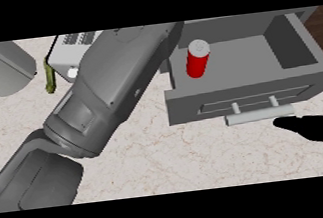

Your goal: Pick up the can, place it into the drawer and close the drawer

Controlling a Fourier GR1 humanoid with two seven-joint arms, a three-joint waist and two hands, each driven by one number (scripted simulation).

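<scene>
The red can (197, 59) stands upright inside the open grey drawer (295, 78), near the drawer's left wall and toward its front, with bare drawer floor stretching to its right and behind it. The drawer's front panel faces the lower edge of the view and carries a pale bar handle (260, 115) on 2 short posts.

The right hand (321, 128) shows as a black shape coming in from the right edge, its tip just below the right end of the handle; whether it touches the bar cannot be told, and whether its fingers are spread or curled cannot be told either.

A grey forearm (109, 81) runs diagonally from the lower left up to the drawer's back left corner. It covers much of the marble counter (200, 162), and its hand does not show.

Behind the forearm sits a white boxy appliance (69, 53), with a thin green item (50, 79) at its left. A large grey rounded object (0, 66) fills the upper left corner. Open counter lies in front of the drawer, between the forearm and the right hand.
</scene>
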